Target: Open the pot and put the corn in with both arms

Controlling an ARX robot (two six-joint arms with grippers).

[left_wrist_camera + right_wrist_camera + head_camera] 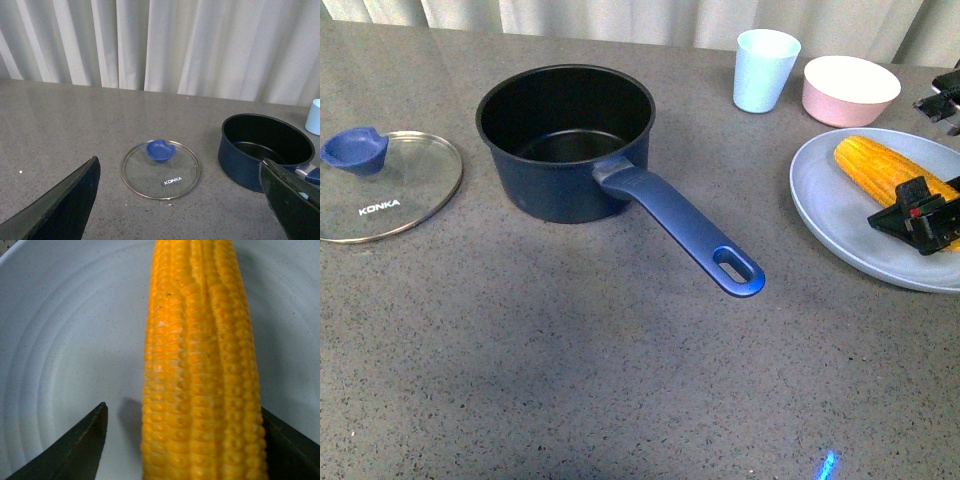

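The navy pot (565,140) stands open on the table, its black inside empty and its long handle (690,225) pointing to the front right. Its glass lid (385,185) with a blue knob lies flat to the left of it. The corn (880,165) lies on a pale blue plate (840,220) at the right. My right gripper (920,215) is open and low over the cob's near end. In the right wrist view, the gripper (184,410) has a jaw on either side of the corn (200,340). My left gripper (179,172) is open and empty, above the table before the lid (161,170), with the pot (265,150) beside it.
A pale blue cup (765,68) and a pink bowl (850,90) stand at the back right behind the plate. A black object (945,100) shows at the far right edge. Curtains hang behind the table.
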